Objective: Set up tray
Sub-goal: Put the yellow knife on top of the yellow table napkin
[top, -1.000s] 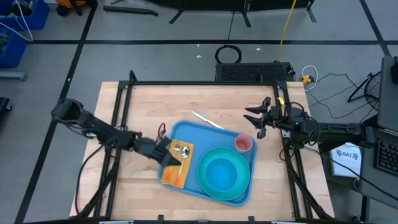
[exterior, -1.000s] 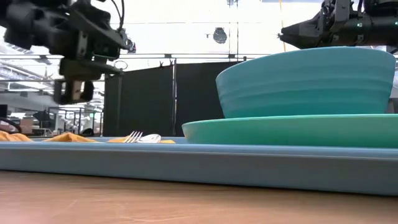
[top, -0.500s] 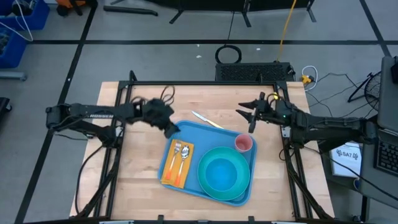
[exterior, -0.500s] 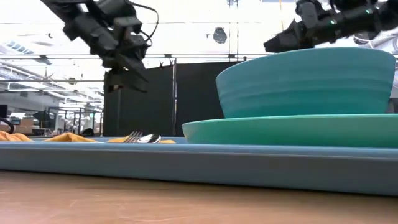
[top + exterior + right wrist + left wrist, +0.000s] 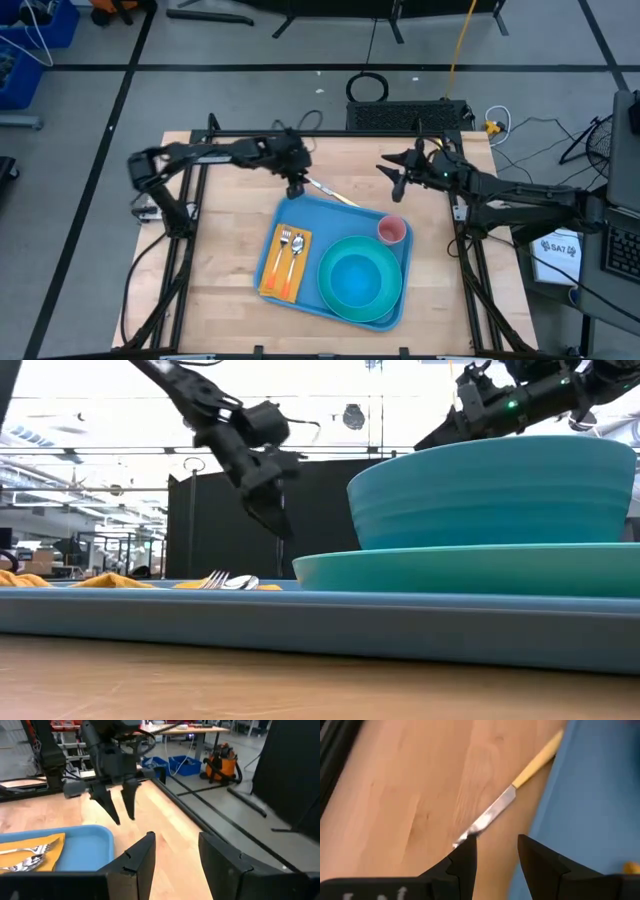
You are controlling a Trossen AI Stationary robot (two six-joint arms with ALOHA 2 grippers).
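Left arm's gone over to the knife now

A second ago the left gripper [image 5: 296, 186] was hovering over the napkin [image 5: 283, 264] with the fork and spoon; now it has swung across to the far-left corner of the tray [image 5: 310, 218], fingers apart and pointing down right above the knife [image 5: 335, 194] blade, nothing held. The knife lies on the table just past the tray's far edge, so it's probably the last piece to go in. The right gripper [image 5: 399, 180] has drifted a bit closer, also open and empty, above the table beyond the pink cup [image 5: 391, 231].
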